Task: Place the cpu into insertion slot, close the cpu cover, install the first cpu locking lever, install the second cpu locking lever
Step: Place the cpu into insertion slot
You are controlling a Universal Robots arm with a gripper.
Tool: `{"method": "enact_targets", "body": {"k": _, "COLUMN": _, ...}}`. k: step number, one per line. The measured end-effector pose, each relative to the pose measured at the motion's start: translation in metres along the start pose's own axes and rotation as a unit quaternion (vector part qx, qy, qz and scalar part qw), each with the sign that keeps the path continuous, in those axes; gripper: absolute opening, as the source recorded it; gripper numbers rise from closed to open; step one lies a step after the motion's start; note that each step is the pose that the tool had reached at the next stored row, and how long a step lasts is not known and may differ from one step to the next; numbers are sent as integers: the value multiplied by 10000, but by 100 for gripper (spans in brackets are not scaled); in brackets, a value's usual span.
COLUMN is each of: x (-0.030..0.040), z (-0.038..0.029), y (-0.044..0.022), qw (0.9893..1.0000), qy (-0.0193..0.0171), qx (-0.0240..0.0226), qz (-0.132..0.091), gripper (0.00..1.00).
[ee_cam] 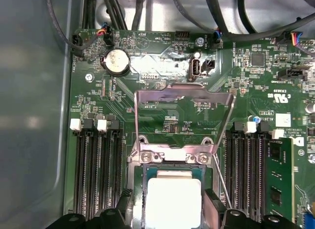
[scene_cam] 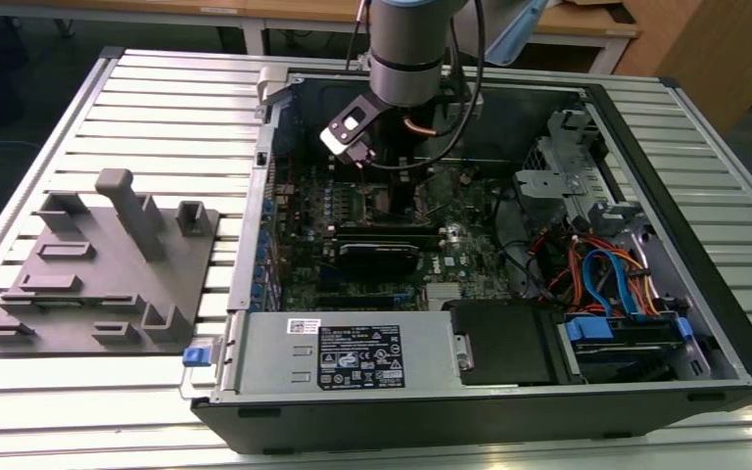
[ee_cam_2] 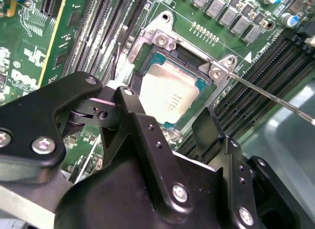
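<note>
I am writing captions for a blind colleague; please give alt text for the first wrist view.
A silver-grey chip sits in the square socket of a green circuit board, with the black gripper right at it. The thin metal cover stands flipped up, open, at the socket's edge; long black memory slots run on both sides.

One robot arm [scene_cam: 409,49], at twelve o'clock in the exterior view. One open computer case [scene_cam: 689,323]. One grey stand [scene_cam: 102,284], at nine o'clock from the case. One slatted table [scene_cam: 36,411]. One green board [ee_cam: 93,98]. One chip [ee_cam: 173,204] in one socket [ee_cam_2: 184,51]. One silver cover [ee_cam: 182,93], tipped up. Two screws [ee_cam: 143,159] at its hinge. One thin lever [ee_cam_2: 275,100]. One round battery [ee_cam: 115,60]. One gripper [ee_cam_2: 167,108], two black fingers [ee_cam_2: 147,135], set apart.
</note>
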State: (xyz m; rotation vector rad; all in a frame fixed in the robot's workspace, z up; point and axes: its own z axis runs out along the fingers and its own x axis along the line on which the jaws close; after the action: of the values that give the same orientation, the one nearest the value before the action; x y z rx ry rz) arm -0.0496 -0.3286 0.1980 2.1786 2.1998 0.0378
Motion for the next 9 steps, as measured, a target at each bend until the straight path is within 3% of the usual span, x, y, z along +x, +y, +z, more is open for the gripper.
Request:
{"method": "enact_targets", "body": {"k": 3, "x": -1, "z": -57, "y": 3, "qw": 10000, "qy": 1, "qx": 6, "qz": 0, "gripper": 67}}
{"method": "enact_targets", "body": {"k": 6, "x": -1, "z": -66, "y": 5, "qw": 10000, "qy": 0, "qx": 13, "qz": 0, "gripper": 66}}
{"method": "enact_targets", "body": {"k": 9, "x": -10, "z": -66, "y": 5, "qw": 10000, "qy": 0, "qx": 13, "qz": 0, "gripper": 53}}
